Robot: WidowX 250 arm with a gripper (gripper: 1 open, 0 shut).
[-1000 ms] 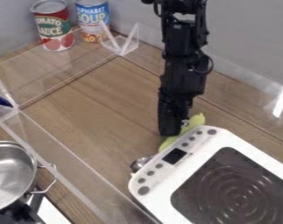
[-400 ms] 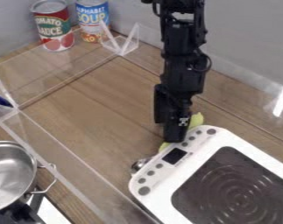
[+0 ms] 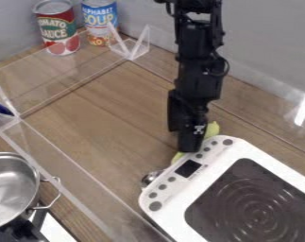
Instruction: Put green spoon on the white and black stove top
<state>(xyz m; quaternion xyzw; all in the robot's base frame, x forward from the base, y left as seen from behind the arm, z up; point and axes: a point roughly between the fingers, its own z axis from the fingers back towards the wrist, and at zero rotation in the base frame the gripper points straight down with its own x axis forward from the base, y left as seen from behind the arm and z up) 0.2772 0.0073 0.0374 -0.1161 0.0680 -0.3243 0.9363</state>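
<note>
Camera view. Tool (image 3: 189,140): jaws now wide, a second ago clamped; arm moved a little, gripper turned. Green spoon (image 3: 211,129): not yet picked up, on the table, handle against the white and black stove top (image 3: 243,189) upper-left rim, bowl hidden; placement not begun, grasp pending.

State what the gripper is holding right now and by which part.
Nothing, it seems. The gripper stands open over the green spoon, which lies at the back edge of the white and black stove top; whether a finger touches it cannot be told.
</note>
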